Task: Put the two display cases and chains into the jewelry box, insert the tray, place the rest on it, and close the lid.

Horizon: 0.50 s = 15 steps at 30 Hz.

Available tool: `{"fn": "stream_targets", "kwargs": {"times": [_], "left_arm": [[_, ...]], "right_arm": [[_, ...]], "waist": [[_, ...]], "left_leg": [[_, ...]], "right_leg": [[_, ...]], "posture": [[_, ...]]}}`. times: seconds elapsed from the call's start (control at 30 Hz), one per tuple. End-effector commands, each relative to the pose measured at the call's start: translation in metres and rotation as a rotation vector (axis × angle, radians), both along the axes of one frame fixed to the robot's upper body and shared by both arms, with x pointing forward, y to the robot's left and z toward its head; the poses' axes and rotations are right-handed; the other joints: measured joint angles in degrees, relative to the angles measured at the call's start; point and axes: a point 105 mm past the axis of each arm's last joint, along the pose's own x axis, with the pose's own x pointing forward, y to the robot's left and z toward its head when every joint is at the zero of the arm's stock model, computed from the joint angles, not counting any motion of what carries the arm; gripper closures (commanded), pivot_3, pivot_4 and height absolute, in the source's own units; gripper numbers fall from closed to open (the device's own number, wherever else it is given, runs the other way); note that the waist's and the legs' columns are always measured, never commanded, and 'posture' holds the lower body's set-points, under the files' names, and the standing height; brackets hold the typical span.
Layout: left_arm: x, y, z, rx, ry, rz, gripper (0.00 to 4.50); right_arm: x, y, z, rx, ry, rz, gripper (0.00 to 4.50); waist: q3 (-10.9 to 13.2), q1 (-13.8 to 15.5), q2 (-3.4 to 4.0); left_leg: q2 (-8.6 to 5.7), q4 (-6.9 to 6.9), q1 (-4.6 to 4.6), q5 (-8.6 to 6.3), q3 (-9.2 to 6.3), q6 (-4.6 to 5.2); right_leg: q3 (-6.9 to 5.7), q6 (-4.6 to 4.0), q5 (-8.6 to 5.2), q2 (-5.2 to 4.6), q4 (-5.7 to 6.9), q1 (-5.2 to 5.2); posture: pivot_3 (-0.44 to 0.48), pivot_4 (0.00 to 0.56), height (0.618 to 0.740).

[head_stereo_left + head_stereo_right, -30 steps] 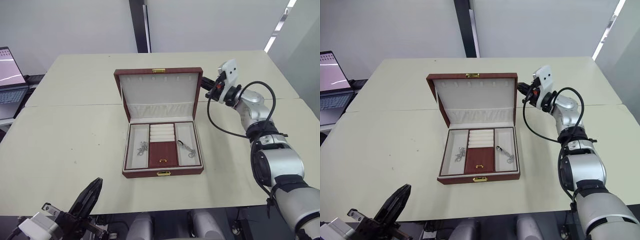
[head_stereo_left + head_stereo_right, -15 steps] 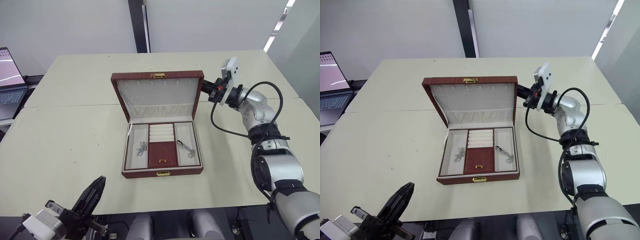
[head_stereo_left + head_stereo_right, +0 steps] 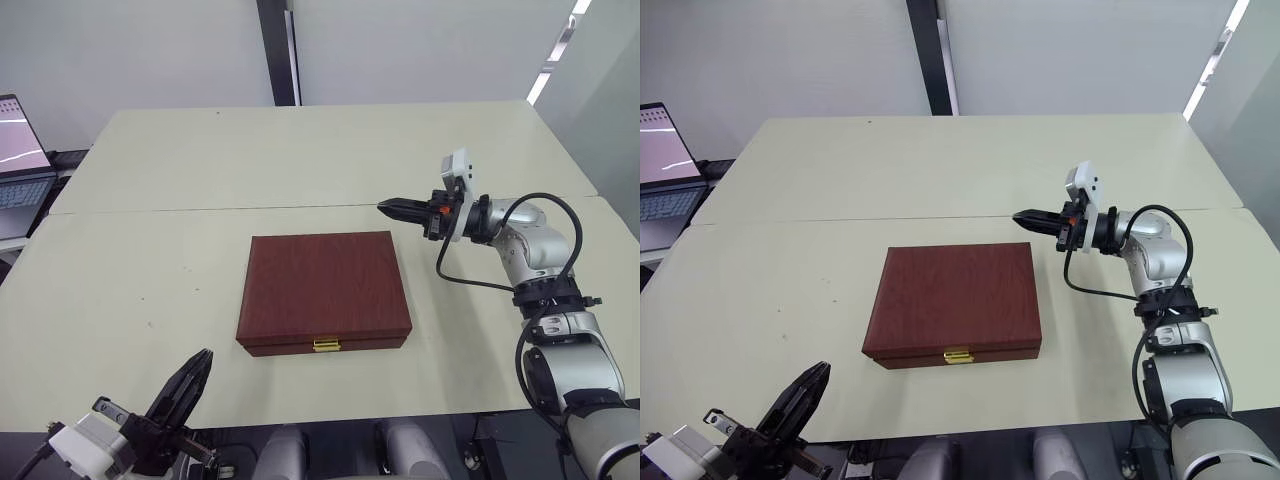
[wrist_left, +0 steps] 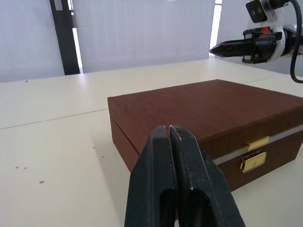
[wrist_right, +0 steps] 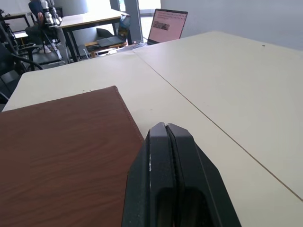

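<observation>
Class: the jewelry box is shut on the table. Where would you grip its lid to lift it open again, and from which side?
Probably at the front edge of the lid, near the gold clasp, approaching from the robot's side. The clasp marks the opening edge, and the seam there gives the gripper something to catch.

We see pale cream tables (image 3: 150, 180) pushed together, a seam running across between them. Behind stands a light grey wall (image 3: 130, 50) with a dark vertical post (image 3: 272, 50). At the left edge an open laptop (image 3: 20, 165) sits. A bright gap between the wall panels glows at upper right.
</observation>
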Motion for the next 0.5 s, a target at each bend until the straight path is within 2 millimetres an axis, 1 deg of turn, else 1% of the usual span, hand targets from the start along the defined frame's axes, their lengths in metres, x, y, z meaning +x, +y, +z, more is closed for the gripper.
{"fn": "stream_targets", "kwargs": {"times": [0.03, 0.13, 0.23, 0.37, 0.43, 0.47, 0.5], "left_arm": [[0.003, 0.001, 0.005, -0.009, 0.003, -0.013, 4.44], [0.016, 0.011, 0.006, -0.012, 0.048, -0.004, 4.44], [0.04, 0.031, 0.011, -0.037, 0.093, 0.075, 4.44], [0.07, 0.046, 0.012, 0.024, 0.153, 0.13, 4.44], [0.082, 0.058, 0.015, 0.036, 0.154, 0.169, 4.5], [0.086, 0.06, 0.013, 0.033, 0.169, 0.164, 4.31], [0.089, 0.061, 0.012, 0.048, 0.174, 0.151, 4.11]], "right_arm": [[0.002, -0.012, 0.013, 0.001, -0.076, -0.048, 4.5], [0.004, -0.024, 0.008, -0.011, -0.08, -0.096, 4.5], [0.003, -0.037, 0.001, -0.023, -0.071, -0.145, 4.5], [-0.007, -0.061, -0.01, -0.036, -0.046, -0.225, 4.5], [-0.016, -0.076, -0.017, -0.045, -0.021, -0.265, 4.09], [-0.02, -0.082, -0.02, -0.049, -0.011, -0.282, 3.95], [-0.024, -0.089, -0.023, -0.055, 0.0, -0.298, 3.69]], "waist": [[0.0, 0.0, 0.0], [0.0, 0.0, 0.0], [0.0, 0.4, 0.0], [0.0, 0.6, 0.0], [0.0, 0.8, 0.0], [0.0, 1.0, 0.0], [0.0, 1.0, 0.0]], "left_leg": [[0.0, 0.0, 0.0, 0.0, 0.0, 0.0], [0.0, 0.0, 0.0, 0.0, -0.01, 0.0], [0.0, 0.02, 0.0, 0.0, -0.08, 0.0], [-0.02, 0.03, 0.0, 0.0, -0.08, 0.0], [-0.03, 0.01, 0.0, 0.0, -0.07, 0.0], [-0.01, 0.02, -0.01, 0.0, -0.08, 0.0], [-0.02, 0.01, 0.0, 0.0, -0.07, 0.0]], "right_leg": [[0.0, 0.0, 0.0, 0.0, 0.0, 0.0], [-0.01, 0.0, 0.0, 0.0, 0.0, 0.01], [-0.08, 0.0, 0.0, 0.0, 0.02, 0.03], [-0.07, 0.01, 0.01, -0.01, 0.04, 0.03], [-0.06, 0.01, 0.01, -0.02, 0.02, 0.03], [-0.07, 0.01, 0.01, -0.02, 0.02, 0.02], [-0.07, 0.01, 0.0, -0.02, 0.03, 0.02]], "posture": [[0.0, 0.15, 0.74], [0.0, 0.15, 0.74], [0.0, 0.15, 0.74], [0.0, 0.15, 0.74], [0.0, 0.15, 0.74], [0.0, 0.15, 0.74], [0.0, 0.15, 0.74]]}}
